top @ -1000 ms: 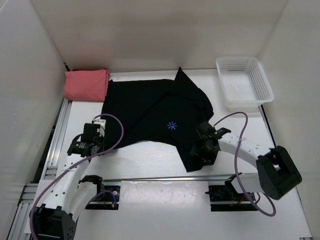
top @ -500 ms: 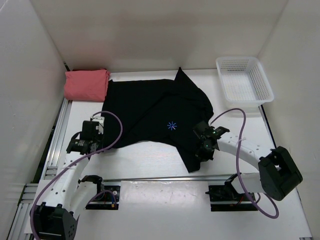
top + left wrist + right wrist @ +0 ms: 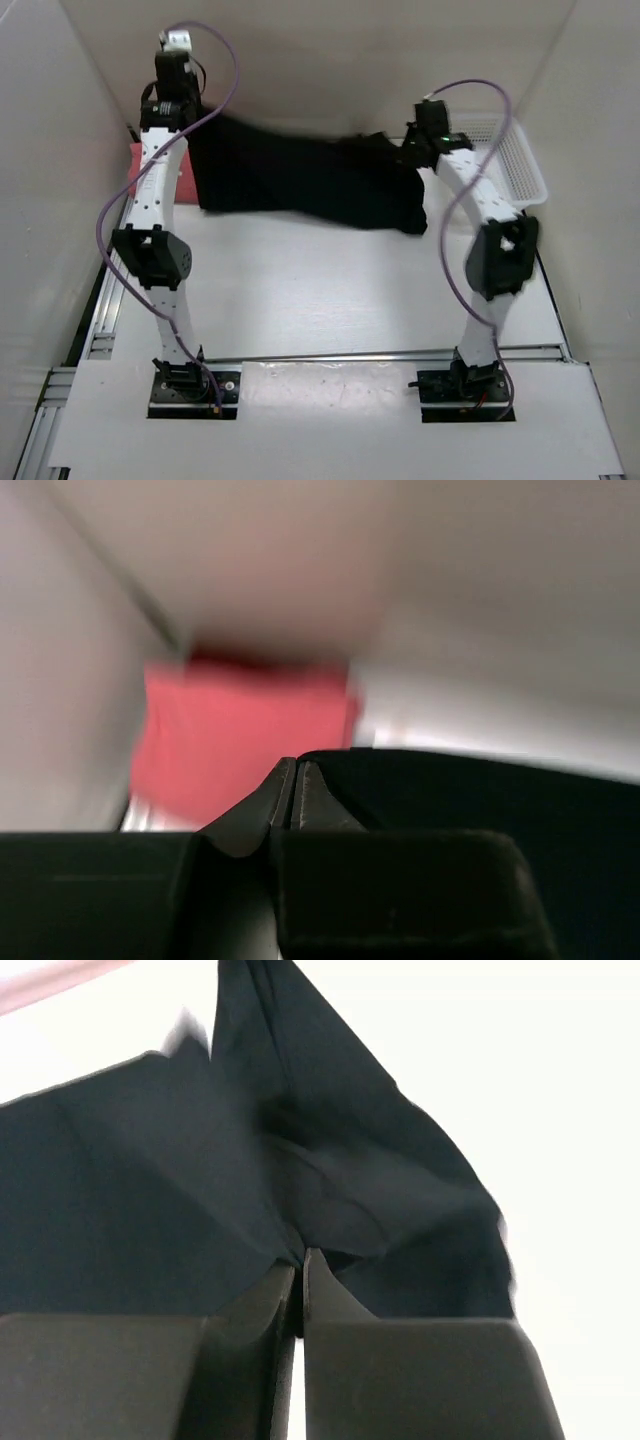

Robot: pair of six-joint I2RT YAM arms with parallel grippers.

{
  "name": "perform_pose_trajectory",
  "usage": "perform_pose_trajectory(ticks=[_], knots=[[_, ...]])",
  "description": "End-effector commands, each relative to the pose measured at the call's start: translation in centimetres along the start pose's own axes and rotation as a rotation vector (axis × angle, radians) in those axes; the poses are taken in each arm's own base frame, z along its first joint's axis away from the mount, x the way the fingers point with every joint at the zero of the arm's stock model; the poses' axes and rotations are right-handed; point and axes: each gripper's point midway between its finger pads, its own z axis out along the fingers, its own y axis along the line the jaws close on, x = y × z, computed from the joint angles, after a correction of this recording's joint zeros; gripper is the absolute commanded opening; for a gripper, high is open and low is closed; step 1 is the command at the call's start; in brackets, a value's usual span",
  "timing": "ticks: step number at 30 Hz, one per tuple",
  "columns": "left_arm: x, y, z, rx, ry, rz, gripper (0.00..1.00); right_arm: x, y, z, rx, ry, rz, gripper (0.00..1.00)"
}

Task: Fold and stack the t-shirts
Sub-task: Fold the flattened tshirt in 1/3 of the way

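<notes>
Over table point(image 3: 330, 290): jaws tight on black t-shirt point(image 3: 300, 180)

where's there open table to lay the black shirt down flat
Free: the middle of the table, bordered by the hanging black shirt at the far side, the left arm and right arm at the sides, and the rail near the bases. Crowded at the back: pink shirt far left, white basket far right.
</notes>
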Motion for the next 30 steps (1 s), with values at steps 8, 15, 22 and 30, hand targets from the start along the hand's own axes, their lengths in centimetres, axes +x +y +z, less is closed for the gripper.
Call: perform_pose_trajectory(ticks=[8, 15, 22, 30], knots=[[-8.3, 5.5, -12.2, -0.027, -0.292, -0.107, 0.11, -12.2, 3.2, -23.5, -0.209, -0.512, -0.144, 0.0], [5.9, 2.9, -14.1, 0.109, -0.04, -0.014, 0.11, 2.6, 0.1, -22.0, -0.183, -0.285, -0.154, 0.0], [23.2, 4.6, -19.9, 0.091, 0.197, 0.079, 0.11, 20.9, -4.0, -23.6, -0.189, -0.002, -0.02, 0.0], [41.4, 7.2, -25.7, 0.075, 0.572, 0.212, 0.11, 33.0, -6.1, -24.1, -0.181, 0.234, 0.12, 0.0]])
